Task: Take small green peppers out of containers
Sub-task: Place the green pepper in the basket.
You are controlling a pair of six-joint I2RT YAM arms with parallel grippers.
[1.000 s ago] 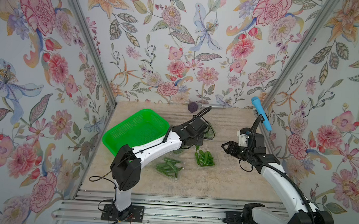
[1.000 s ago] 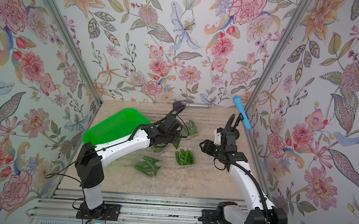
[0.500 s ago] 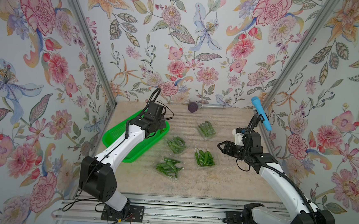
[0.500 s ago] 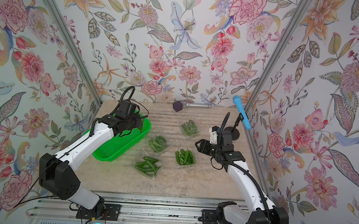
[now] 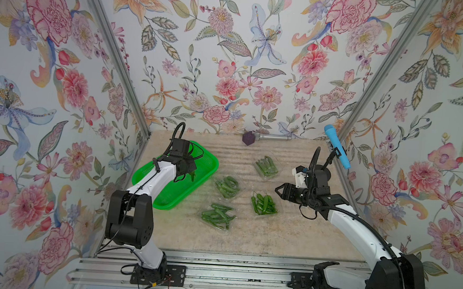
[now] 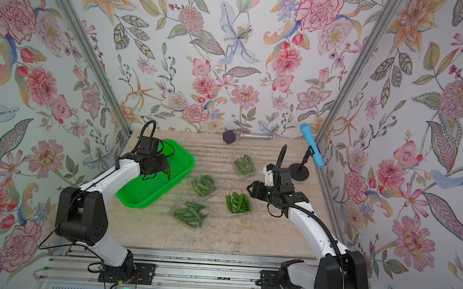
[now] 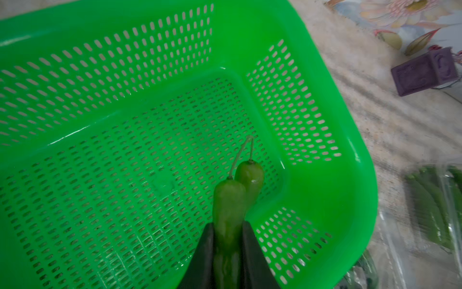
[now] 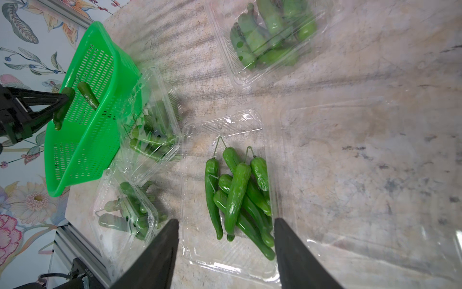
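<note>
My left gripper is shut on one of two small green peppers joined at the stem and holds them above the floor of the green perforated basket, as both top views show. Four clear containers lie mid-table with peppers inside: far, middle, near left and near right. The near right container lies with its lid open. My right gripper hovers open just beside it, nothing between its fingers.
The basket sits at the table's left. A purple cube on a silver handle lies at the back wall. A blue microphone on a black stand stands at the right wall. Floral walls close in three sides.
My left arm swung from the middle containers leftward to over the basket, carrying peppers. My right gripper shifted slightly left toward the open container.
</note>
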